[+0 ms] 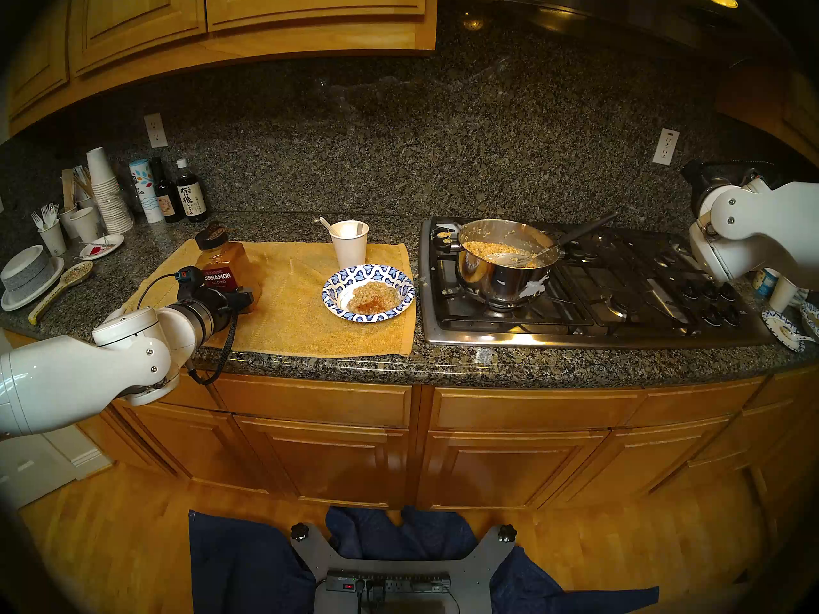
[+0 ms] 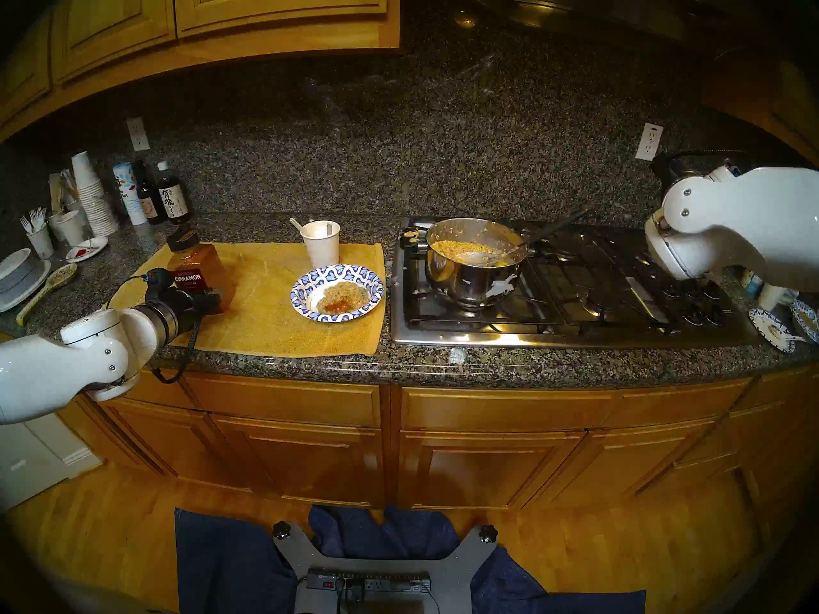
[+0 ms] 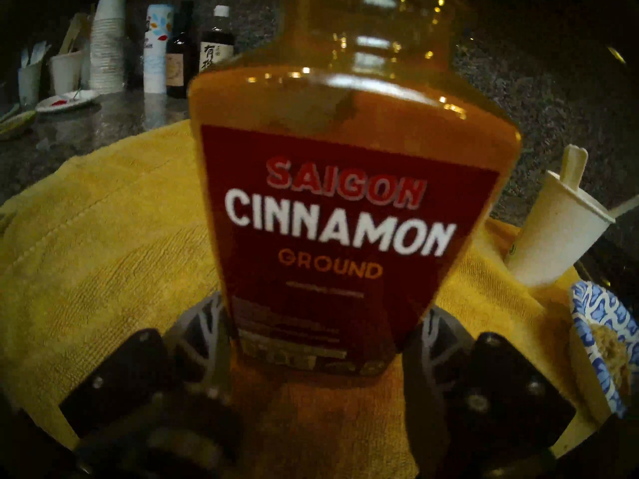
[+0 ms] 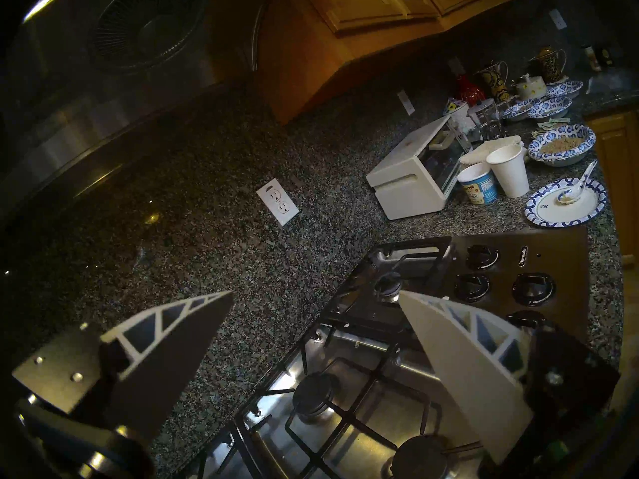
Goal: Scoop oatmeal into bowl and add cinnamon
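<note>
1. Orange-brown powder already marks the oatmeal [image 1: 371, 299] in the blue-and-white paper bowl [image 1: 337, 285], which sits on the right part of the yellow towel [image 1: 292, 316] on the tabletop [image 1: 443, 360], just left of the cooktop [image 1: 576, 329].
2. Judging from that, scooping and sprinkling look done; the step in hand appears to be setting the Saigon ground cinnamon jar [image 3: 342, 198] back down on the towel, well to the left of the bowl.
3. The left gripper [image 3: 321, 350] has a finger on either side of the jar's lower body, and in the left wrist view the fingers [image 3: 204, 333] look pressed against its sides. The jar's black cap [image 1: 212, 236] is on, and the jar leans a little away from the gripper. Whether its base rests on the towel I cannot tell.
4. Next move, as I judge it: get the jar standing flat, spread the fingers only enough to free its sides, then draw the arm straight back so the jar is not tipped toward the bowl or the white paper cup [image 1: 350, 243] behind it.
5. The right gripper [image 4: 314, 309] hangs above the far right of the cooktop near the control knobs [image 4: 505, 281], its fingers spread wide and holding nothing.
6. More oatmeal remains in the steel saucepan [image 1: 505, 267] on the left burner, with a ladle [image 1: 509, 258] resting inside.
</note>
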`<move>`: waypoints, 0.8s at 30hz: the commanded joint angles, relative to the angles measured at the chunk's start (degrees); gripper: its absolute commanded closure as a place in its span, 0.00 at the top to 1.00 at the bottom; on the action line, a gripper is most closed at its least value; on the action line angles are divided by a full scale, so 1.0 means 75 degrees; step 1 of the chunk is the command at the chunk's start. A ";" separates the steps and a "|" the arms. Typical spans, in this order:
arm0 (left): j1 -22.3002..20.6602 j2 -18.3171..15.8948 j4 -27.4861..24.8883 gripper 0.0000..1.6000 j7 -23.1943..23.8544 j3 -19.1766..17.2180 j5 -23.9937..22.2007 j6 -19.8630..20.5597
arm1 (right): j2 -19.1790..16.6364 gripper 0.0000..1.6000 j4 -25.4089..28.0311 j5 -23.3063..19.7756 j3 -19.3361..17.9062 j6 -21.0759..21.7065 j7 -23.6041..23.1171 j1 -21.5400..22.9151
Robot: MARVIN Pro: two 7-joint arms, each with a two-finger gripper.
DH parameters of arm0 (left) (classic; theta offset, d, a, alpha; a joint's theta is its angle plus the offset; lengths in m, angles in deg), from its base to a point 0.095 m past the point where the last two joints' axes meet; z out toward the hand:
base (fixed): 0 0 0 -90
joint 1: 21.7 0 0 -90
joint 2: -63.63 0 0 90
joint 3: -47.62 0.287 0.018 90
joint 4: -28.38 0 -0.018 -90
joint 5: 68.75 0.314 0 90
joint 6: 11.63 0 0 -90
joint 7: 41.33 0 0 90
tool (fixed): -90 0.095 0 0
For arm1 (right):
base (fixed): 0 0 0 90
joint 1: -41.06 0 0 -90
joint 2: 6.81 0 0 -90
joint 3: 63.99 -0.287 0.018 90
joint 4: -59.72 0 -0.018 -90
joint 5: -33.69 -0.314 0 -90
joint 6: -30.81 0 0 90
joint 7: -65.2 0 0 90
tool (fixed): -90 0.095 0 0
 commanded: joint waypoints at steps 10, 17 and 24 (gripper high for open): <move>-0.0079 -0.0113 -0.0686 0.00 -0.1148 -0.0535 -0.1323 -0.0772 | 0.0161 1.00 -0.0087 0.0193 -0.0201 0.0001 0.0325 0.0253; -0.0053 -0.0120 -0.0824 0.00 -0.1513 -0.0656 -0.1511 -0.0906 | 0.0174 1.00 -0.0085 0.0209 -0.0205 0.0001 0.0359 0.0253; -0.0030 -0.0123 -0.0920 0.00 -0.1781 -0.0748 -0.1609 -0.0981 | 0.0181 1.00 -0.0085 0.0220 -0.0207 0.0001 0.0378 0.0252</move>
